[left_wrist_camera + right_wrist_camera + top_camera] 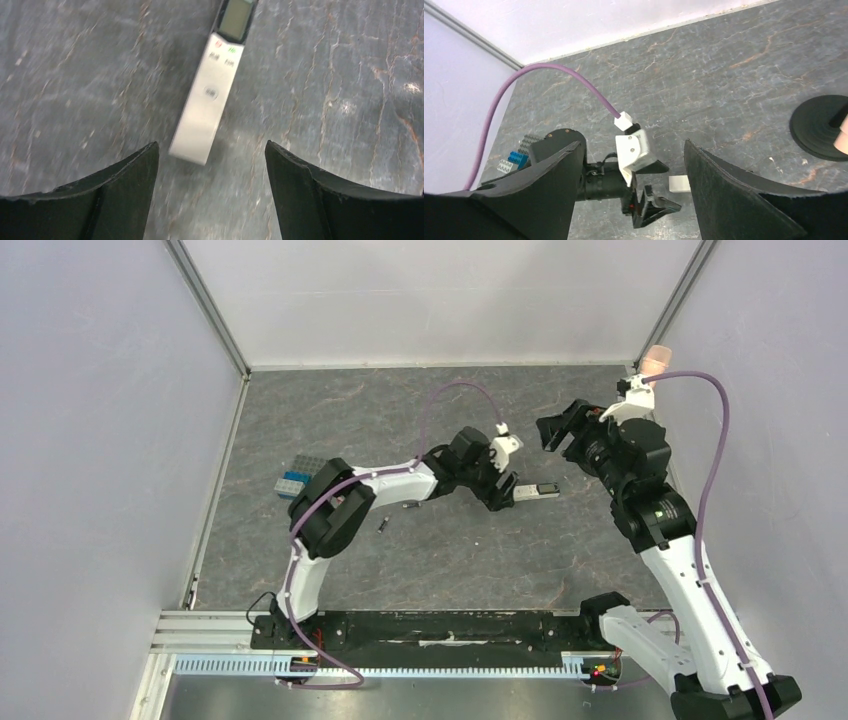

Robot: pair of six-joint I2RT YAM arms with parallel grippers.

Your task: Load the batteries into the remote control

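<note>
The white remote control (535, 491) lies flat on the grey table, its dark screen end pointing right. In the left wrist view the remote (206, 100) lies face up just beyond my fingertips. My left gripper (503, 488) is open and empty at the remote's left end, low over the table; its midpoint shows in the left wrist view (211, 145). Two tiny dark batteries (383, 524) (409, 505) lie on the table beside the left arm. My right gripper (562, 430) is open and empty, raised above and right of the remote, and also shows in its own wrist view (630, 145).
A grey studded building plate (300, 476) with blue bricks lies at the left. A pink microphone (655, 361) on a black base (819, 127) stands at the back right corner. White walls enclose the table on three sides.
</note>
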